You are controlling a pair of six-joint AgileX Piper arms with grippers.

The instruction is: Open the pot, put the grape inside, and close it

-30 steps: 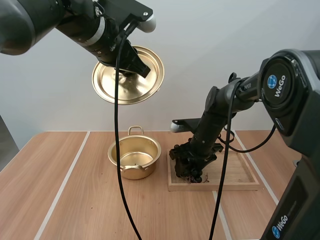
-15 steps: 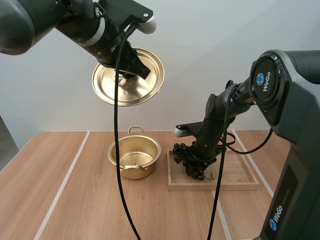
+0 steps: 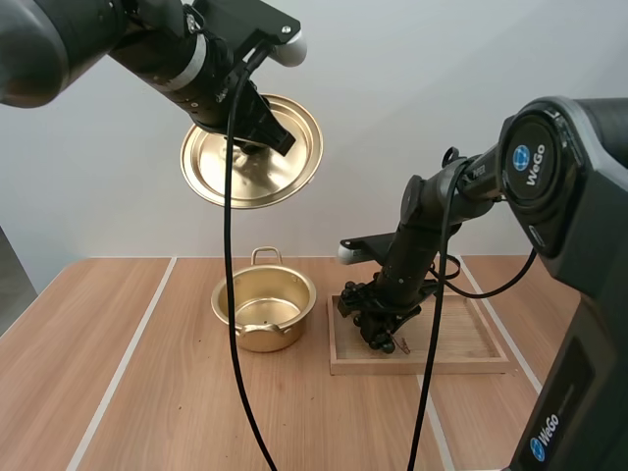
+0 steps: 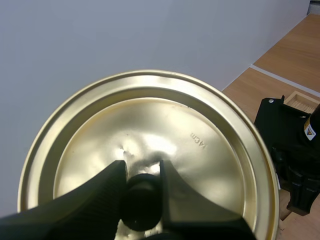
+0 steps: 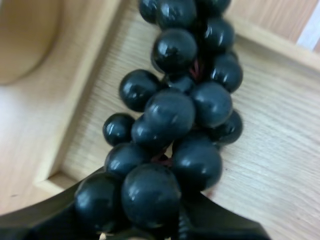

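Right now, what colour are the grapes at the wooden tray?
The grapes are glossy black; the right wrist view shows them best.

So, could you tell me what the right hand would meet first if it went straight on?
Probably the wooden tray: the hand, shut on the grapes, points down at its floor.

The high camera is looking forward and down from behind the arm bases, taking in the whole table (image 3: 147, 392) from afar. The left wrist camera is staring close-up at the lid (image 4: 200, 150), the right wrist camera is crowding the grapes (image 5: 170, 115) and wooden tray (image 5: 270, 135); the high view is sharing all three.
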